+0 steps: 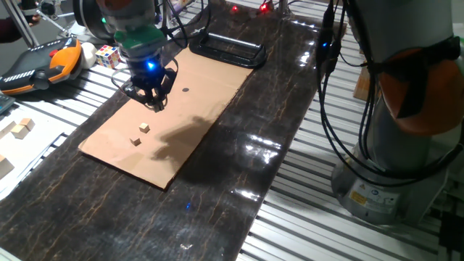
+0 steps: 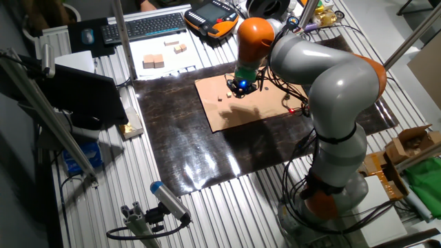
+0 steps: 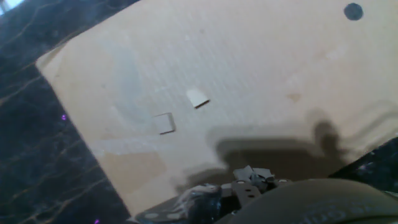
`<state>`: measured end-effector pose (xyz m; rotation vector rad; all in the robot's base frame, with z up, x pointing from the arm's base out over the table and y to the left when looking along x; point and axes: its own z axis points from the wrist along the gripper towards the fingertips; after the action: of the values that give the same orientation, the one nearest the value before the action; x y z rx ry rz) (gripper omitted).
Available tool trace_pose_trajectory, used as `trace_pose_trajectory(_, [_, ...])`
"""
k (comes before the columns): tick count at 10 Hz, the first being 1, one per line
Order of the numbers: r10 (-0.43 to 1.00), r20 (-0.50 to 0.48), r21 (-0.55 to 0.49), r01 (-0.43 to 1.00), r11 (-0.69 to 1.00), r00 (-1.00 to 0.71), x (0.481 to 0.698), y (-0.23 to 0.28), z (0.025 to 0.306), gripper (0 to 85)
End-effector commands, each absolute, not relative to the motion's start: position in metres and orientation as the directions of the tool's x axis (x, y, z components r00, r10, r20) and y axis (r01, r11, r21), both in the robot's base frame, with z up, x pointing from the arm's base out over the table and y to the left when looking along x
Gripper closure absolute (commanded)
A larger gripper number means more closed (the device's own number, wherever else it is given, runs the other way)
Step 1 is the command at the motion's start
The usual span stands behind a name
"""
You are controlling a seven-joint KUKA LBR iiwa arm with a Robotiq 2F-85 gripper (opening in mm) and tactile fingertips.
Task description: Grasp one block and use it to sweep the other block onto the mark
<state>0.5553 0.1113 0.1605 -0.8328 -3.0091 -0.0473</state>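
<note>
Two tiny tan wooden blocks lie on a cardboard sheet [image 1: 109, 148], one block [image 1: 145, 127] a little behind the other block [image 1: 135, 141]. The hand view shows the same pair, one [image 3: 198, 98] and the other [image 3: 165, 123], close together and not touching. The mark [image 1: 185, 90] is a small black dot on the cardboard, also at the top right of the hand view [image 3: 353, 11]. My gripper [image 1: 154, 104] hangs above the cardboard between the blocks and the mark. It is shut and holds nothing. In the other fixed view the gripper [image 2: 241, 88] is just right of the blocks [image 2: 220, 97].
A black tray frame [image 1: 226, 49] lies at the cardboard's far end. A multicoloured puzzle cube [image 1: 108, 55] and an orange-black pendant [image 1: 45, 65] sit at the left. Spare wooden blocks [image 1: 20, 128] rest on white paper. Cables [image 1: 330, 109] hang by the robot base.
</note>
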Motion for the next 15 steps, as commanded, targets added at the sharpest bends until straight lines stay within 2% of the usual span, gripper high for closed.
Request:
trace_pose_trajectory(1, [0.522, 0.024, 0.023, 0.523, 0.852, -0.852, 0.555, 0.114, 0.16, 84.3])
trace_pose_trajectory(7, [0.575, 0.03, 0.011, 0.575, 0.818, -0.818, 0.555, 0.126, 0.142, 84.3])
trace_pose_trajectory(10, [0.621, 0.025, -0.022, 0.62, 0.784, -0.784, 0.559, 0.139, 0.137, 84.3])
trace_pose_trajectory(15, [0.629, 0.036, -0.016, 0.629, 0.777, -0.777, 0.561, 0.138, 0.132, 84.3])
